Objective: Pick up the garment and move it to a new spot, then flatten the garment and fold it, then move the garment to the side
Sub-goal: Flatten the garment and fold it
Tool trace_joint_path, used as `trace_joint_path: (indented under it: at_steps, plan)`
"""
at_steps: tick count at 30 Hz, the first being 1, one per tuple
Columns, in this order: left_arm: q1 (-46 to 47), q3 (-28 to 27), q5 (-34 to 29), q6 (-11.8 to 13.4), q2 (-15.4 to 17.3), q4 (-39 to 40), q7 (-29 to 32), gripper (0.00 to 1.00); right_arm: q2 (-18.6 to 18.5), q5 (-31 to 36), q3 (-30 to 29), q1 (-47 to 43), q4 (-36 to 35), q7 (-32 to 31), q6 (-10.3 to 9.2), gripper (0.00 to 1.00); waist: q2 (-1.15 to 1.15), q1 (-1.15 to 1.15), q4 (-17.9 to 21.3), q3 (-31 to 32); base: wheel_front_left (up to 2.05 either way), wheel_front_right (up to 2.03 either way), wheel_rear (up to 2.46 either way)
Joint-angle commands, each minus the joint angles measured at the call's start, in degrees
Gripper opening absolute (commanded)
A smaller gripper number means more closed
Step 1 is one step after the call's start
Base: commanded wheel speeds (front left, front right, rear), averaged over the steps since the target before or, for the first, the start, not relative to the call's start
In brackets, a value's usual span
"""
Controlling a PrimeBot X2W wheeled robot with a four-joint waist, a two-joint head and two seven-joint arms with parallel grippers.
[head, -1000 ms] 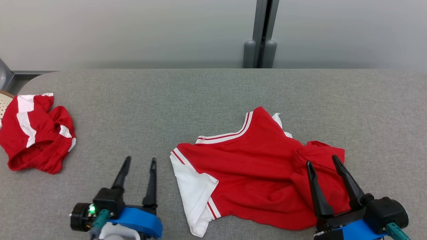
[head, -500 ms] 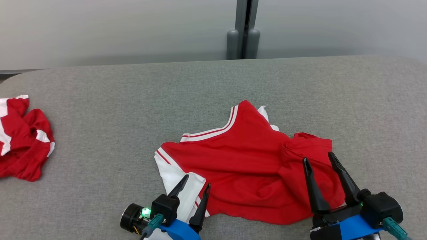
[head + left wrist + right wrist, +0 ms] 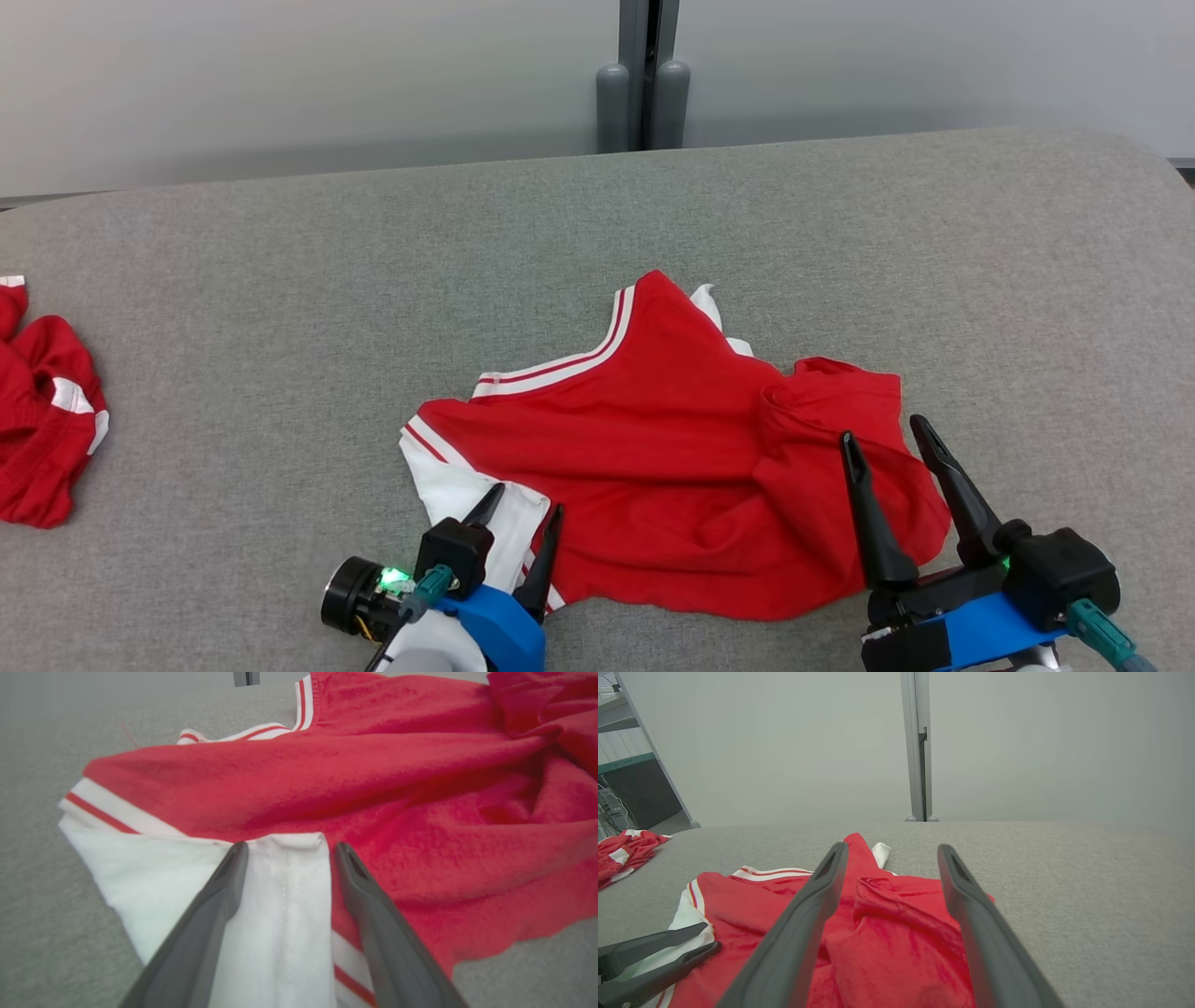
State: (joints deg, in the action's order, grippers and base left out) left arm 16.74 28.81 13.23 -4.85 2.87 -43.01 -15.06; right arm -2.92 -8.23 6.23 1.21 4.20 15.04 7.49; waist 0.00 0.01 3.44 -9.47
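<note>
The left pincer (image 3: 526, 498) and the right pincer (image 3: 881, 428) both gape wide, pointing forward, gripping nothing

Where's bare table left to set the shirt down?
Bare: table between the crumpled garment at the left edge and the red shirt; the far strip behind the shirt; the right end. Crowded: near centre, left gripper and right gripper over the shirt.

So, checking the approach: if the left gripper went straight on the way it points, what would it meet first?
Probably the white sleeve of the garment: the open left gripper points at it, fingertips near its hem; its height above is unclear.
</note>
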Motion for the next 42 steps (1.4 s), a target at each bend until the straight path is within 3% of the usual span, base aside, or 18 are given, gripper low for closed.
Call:
trace_joint_path:
  at_steps: [1, 3, 4, 5, 6, 11, 30, 42]
  plan:
    - [1.5, 0.1, 0.5, 0.3, 0.0, -0.8, -0.2, 1.00, 0.0, -0.4, 0.1, 0.9, 0.2, 0.2, 0.01, 1.00, 0.00, -0.01, 0.2, 0.1, 0.00, 0.00, 0.00]
    - [1.7, 0.3, 1.2, 0.2, 0.0, -1.8, -0.2, 1.00, 0.0, -0.4, 0.1, 0.9, 0.3, 0.2, 0.01, 1.00, 0.00, -0.01, 0.3, 0.3, 0.00, 0.00, 0.00]
    - [1.9, 0.5, 1.5, 0.0, 0.0, -2.3, -0.2, 0.49, 0.0, -0.4, 0.1, 0.8, 0.3, 0.2, 0.01, 1.00, 0.00, -0.01, 0.3, 0.3, 0.00, 0.00, 0.00]
    - [2.2, 0.6, 1.9, -0.1, 0.0, -2.6, -0.2, 0.30, 0.0, -0.5, 0.1, 0.8, 0.3, 0.2, 0.01, 1.00, 0.00, -0.01, 0.3, 0.4, 0.00, 0.00, 0.00]
    - [2.3, 0.6, 2.2, -0.2, 0.0, -2.6, -0.1, 0.00, 0.0, -0.6, 0.2, 0.7, 0.4, 0.2, 0.01, 1.00, 0.00, -0.01, 0.4, 0.5, 0.00, 0.00, 0.00]
    - [2.0, -0.4, 3.7, 0.5, 0.1, -0.2, -0.2, 0.00, 0.0, -1.4, -0.3, -0.3, 0.0, 0.2, 0.01, 1.00, 0.00, -0.01, -0.6, 0.6, 0.00, 0.00, 0.00]
    - [-13.0, -16.7, 4.6, 4.2, 2.6, 18.4, -0.2, 0.00, 0.0, -2.9, -1.4, -1.4, 0.6, 0.2, 0.01, 1.00, 0.00, -0.01, -8.3, 1.6, 0.00, 0.00, 0.00]
    - [-22.1, -23.2, 4.4, 4.5, 2.4, 19.1, -0.2, 0.00, 0.0, -3.0, -1.4, -1.6, 1.0, 0.2, 0.01, 1.00, 0.00, -0.01, -9.8, 2.1, 0.00, 0.00, 0.00]
